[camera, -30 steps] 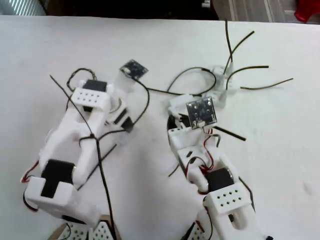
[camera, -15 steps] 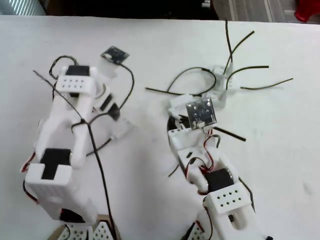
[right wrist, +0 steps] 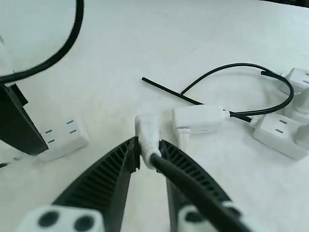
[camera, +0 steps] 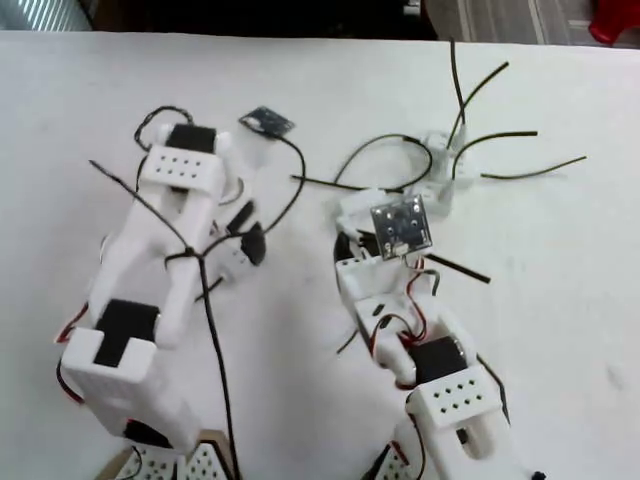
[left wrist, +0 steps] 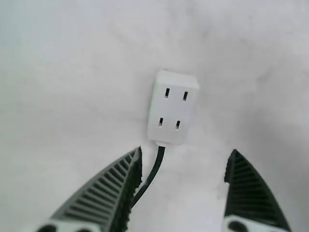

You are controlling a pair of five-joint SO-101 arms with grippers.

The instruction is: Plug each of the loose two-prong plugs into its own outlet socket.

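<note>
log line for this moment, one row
left gripper: open, over outlet block | right gripper: shut on white plug | white plug: not yet in a socket

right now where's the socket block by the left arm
In the left wrist view, the socket block lies flat on the table beyond the open left claw, slots up.

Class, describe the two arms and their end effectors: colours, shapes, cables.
The left arm and right arm are white blocky plastic with black motors. Thin black cables trail along them; red wires show at the joints. The left end effector and right end effector have dark, ribbed, pointed fingers.
</note>
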